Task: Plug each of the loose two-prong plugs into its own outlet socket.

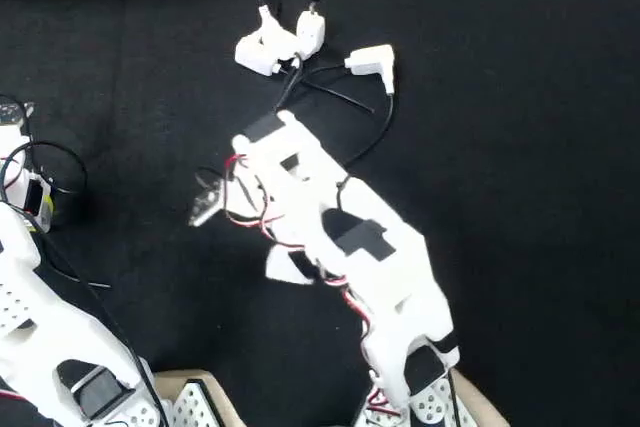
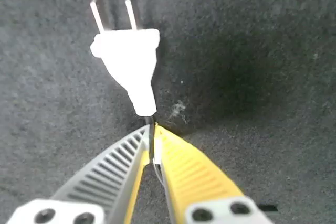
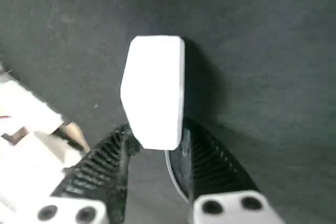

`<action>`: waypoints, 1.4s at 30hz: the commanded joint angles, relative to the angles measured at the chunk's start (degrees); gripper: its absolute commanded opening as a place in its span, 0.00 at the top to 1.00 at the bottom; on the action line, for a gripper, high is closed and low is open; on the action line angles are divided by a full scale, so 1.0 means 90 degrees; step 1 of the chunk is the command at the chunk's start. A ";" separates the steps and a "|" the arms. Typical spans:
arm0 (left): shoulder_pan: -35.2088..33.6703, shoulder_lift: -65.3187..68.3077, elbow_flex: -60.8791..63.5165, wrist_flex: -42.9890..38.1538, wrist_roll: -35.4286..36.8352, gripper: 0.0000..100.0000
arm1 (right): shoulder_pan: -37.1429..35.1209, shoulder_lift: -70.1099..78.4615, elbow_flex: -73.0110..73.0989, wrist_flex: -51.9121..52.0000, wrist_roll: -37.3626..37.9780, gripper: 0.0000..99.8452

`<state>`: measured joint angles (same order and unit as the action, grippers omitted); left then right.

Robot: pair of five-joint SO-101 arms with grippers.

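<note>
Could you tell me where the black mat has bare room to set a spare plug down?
The widest bare patch is the mat right of the middle arm. Another lies far left, between the mat's edge and the plug cluster. Around that cluster and its cables it is crowded.

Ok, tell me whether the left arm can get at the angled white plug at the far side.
Probably not. The left gripper has its fingers shut on the cord of a two-prong plug, and the other arm stands partly between it and the angled plug.
</note>
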<state>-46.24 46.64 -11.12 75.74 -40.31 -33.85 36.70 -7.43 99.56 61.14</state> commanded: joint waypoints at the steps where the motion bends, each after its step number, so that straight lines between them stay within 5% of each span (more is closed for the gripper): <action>1: -0.0366 0.0889 0.0581 -0.0303 -0.0029 0.97 | 0.0313 0.0112 0.0415 0.0127 -0.0508 0.95; 12: -0.0376 0.0908 0.0591 -0.0303 -0.0039 0.97 | 0.0860 0.0122 -0.1343 0.0166 -0.0733 0.73; 22: -0.0376 0.0840 0.0308 -0.0244 -0.0029 0.97 | 0.1358 -0.0239 -0.1607 0.0186 -0.0742 0.72; 27: -0.0376 0.0879 -0.0982 0.0723 0.0039 0.97 | 0.2276 -0.0913 -0.1548 0.0186 -0.0811 0.72; 35: -0.0190 0.0908 -0.3404 0.2178 0.0947 0.97 | 0.3722 -0.0669 -0.1294 0.0147 -0.3116 0.73; 42: 0.0571 0.0889 -0.3541 0.2794 0.0625 0.97 | 0.3741 -0.0562 -0.0142 -0.0107 -0.3389 0.72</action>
<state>-44.31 54.46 -43.82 100.18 -32.40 -0.09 33.27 -12.18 99.47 31.60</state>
